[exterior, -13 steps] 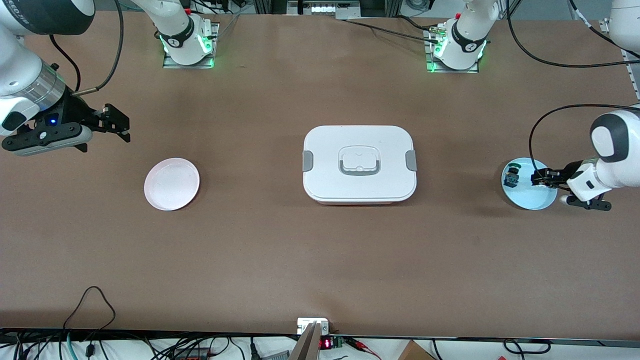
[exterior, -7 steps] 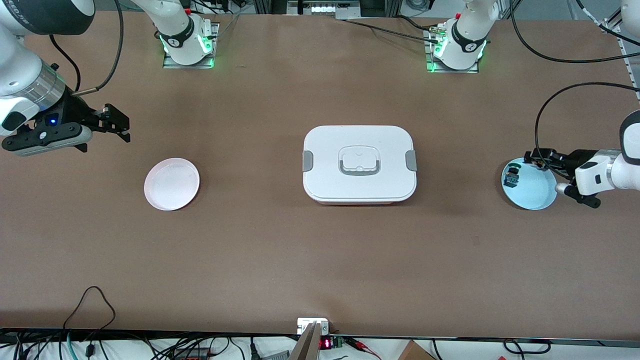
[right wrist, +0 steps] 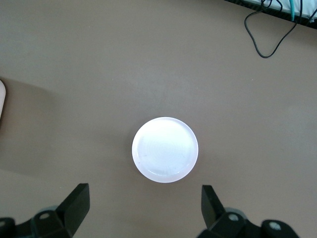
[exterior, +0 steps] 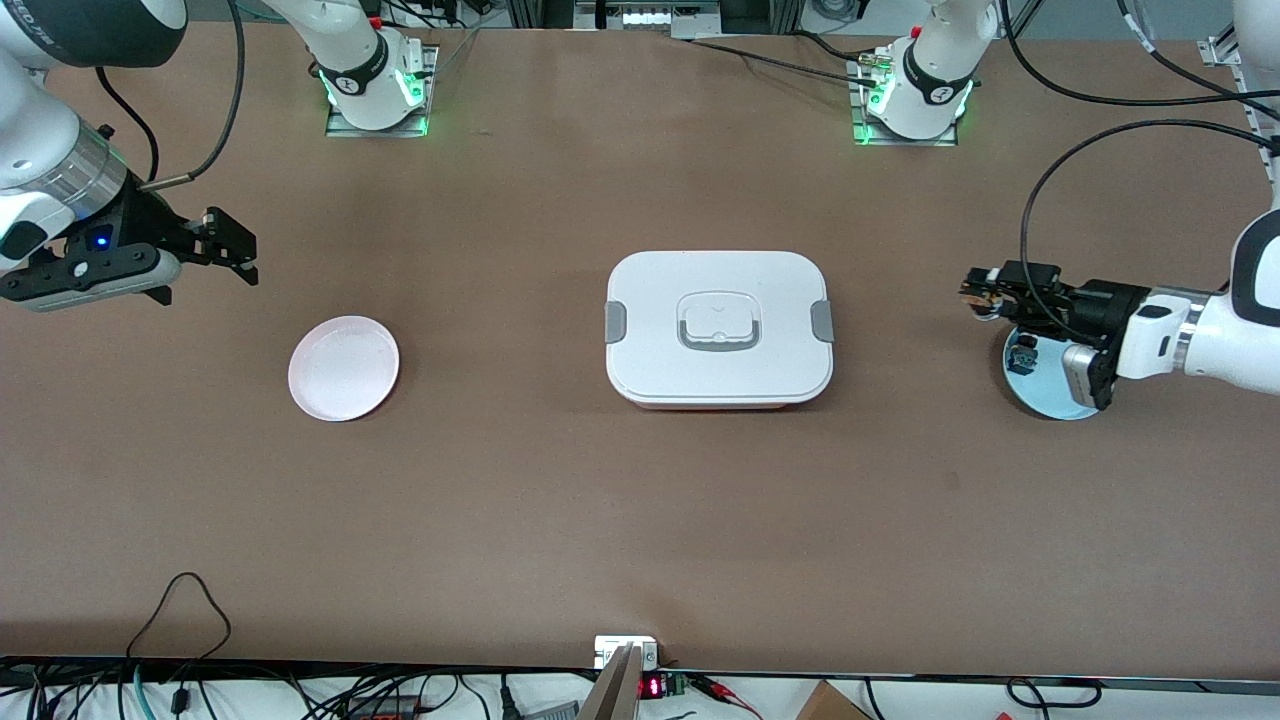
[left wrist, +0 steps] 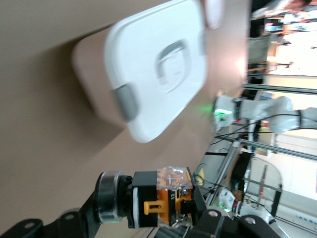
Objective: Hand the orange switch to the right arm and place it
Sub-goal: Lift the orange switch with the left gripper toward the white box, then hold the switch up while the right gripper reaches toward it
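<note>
My left gripper [exterior: 985, 296] is shut on the orange switch [exterior: 978, 294] and holds it in the air over the table, beside the rim of the light blue plate [exterior: 1052, 392]. In the left wrist view the switch [left wrist: 159, 197] lies sideways between the fingers, showing its black body, orange clip and clear block. My right gripper [exterior: 236, 256] is open and empty above the table near the pink plate [exterior: 343, 367]. It waits there. The right wrist view shows the pink plate [right wrist: 165, 149] empty, ahead of the open gripper [right wrist: 143, 210].
A white lidded box [exterior: 718, 328] with grey latches stands mid-table between the two plates; it also shows in the left wrist view [left wrist: 153, 64]. The green-capped switch [exterior: 1022, 352] lies on the blue plate. Cables hang over the front edge.
My left gripper has risen off the blue plate with the orange switch and moved toward the white box. The right arm has not moved.
</note>
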Action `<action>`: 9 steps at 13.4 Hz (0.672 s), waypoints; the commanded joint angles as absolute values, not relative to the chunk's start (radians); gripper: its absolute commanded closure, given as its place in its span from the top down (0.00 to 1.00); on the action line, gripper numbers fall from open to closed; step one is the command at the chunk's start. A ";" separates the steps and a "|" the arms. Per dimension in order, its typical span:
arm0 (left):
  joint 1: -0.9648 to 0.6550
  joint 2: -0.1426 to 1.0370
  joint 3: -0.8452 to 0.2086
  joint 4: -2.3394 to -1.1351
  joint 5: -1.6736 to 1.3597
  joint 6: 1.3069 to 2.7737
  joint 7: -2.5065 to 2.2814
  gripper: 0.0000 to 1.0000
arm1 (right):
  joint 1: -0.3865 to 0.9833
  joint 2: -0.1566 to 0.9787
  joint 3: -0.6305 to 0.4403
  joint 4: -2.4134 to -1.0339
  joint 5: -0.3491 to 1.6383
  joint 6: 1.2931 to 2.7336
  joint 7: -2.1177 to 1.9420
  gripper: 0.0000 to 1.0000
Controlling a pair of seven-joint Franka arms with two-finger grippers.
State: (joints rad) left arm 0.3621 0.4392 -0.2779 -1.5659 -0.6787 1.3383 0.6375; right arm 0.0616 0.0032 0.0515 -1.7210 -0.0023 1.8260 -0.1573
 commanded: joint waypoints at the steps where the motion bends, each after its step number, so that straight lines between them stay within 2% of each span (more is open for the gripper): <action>1: 0.365 0.446 -0.346 -1.574 -0.870 1.379 0.800 0.09 | 0.057 0.011 0.051 -1.697 -0.002 1.807 -0.152 1.00; 5: 0.356 0.448 -0.510 -1.585 -0.945 1.504 1.119 0.08 | 0.055 0.003 0.046 -1.697 -0.003 1.777 -0.153 1.00; 9: 0.367 0.439 -0.670 -1.617 -1.043 1.747 1.324 0.07 | 0.061 0.026 0.048 -1.704 -0.003 1.761 -0.156 1.00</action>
State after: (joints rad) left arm 0.3448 0.4516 -0.6132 -1.5898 -0.9923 1.6713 1.2307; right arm 0.0585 0.0151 0.0467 -1.7145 -0.0023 1.7868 -0.1573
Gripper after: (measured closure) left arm 0.282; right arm 0.000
